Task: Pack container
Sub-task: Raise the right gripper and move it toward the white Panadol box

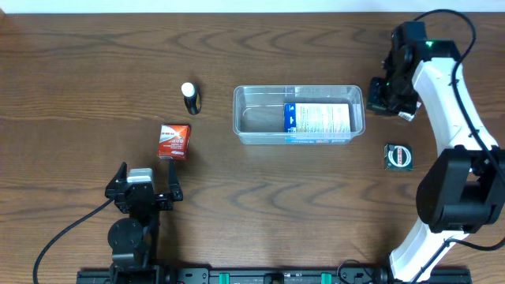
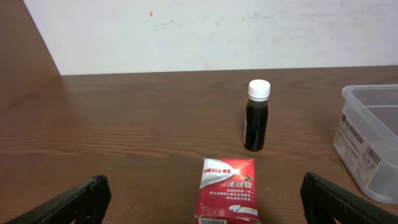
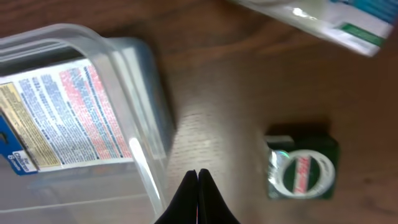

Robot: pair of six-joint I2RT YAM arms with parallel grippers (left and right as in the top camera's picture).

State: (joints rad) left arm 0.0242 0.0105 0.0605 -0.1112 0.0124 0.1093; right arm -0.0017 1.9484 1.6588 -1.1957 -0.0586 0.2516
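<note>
Status on pack container: about 1 of 4 done, by my read.

- Container (image 1: 256,118): clear plastic tub, mid-bench, long side running left-right. Its right half holds 1 white-and-blue printed box (image 1: 317,119) lying flat, label up. Its left half is bare.
- Not packed yet, all on the bench outside the tub:
  - red carton (image 1: 173,140), left of the tub, well apart from it
  - dark bottle with white cap (image 1: 190,98), upright, behind the red carton and near the tub's left end
  - small green-and-black pack with a round logo (image 1: 398,156), right of the tub and toward the front
- Right fingers (image 3: 198,175): pressed fully together, nothing between them. They hover over bare bench just beside the tub's right end, with the green pack off to one side. No contact with either.
- Left fingers (image 1: 147,175): spread as wide as they go, empty, well above the bench. The red carton sits right ahead, centred between them but not touched.

Remaining, as I judge it: 3 picks and 3 drops. The tub's bare left half looks like enough room for all 3.
</note>
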